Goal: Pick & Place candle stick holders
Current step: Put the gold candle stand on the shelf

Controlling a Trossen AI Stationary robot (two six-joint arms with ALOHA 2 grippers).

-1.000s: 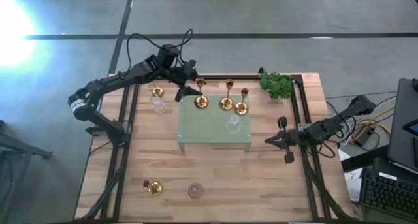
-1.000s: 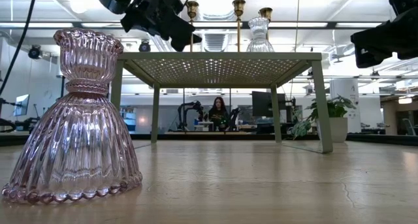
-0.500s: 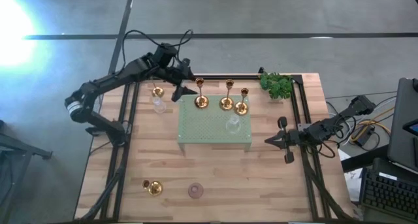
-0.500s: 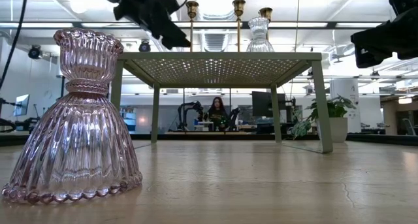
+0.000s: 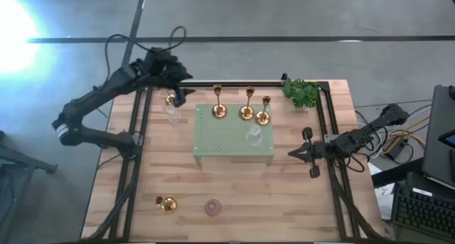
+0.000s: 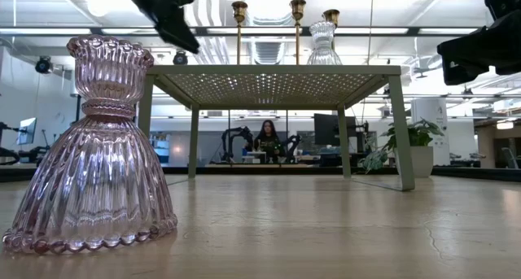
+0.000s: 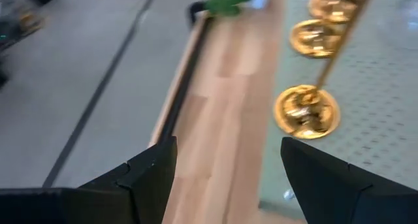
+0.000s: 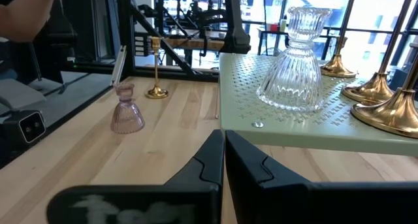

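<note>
My left gripper (image 5: 178,87) hung partly open, empty, upper left above a gold holder (image 5: 170,99) and glass holder (image 5: 173,115); descending carelessly risked toppling both.

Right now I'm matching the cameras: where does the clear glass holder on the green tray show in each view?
High view: clear glass holder, centre, on the tray's right half.
Low view: holder, top centre, above the tray top.
Left wrist view: holder, upper right edge.
Right wrist view: holder, upper right.
Shared landmark: pale green tray.
</note>
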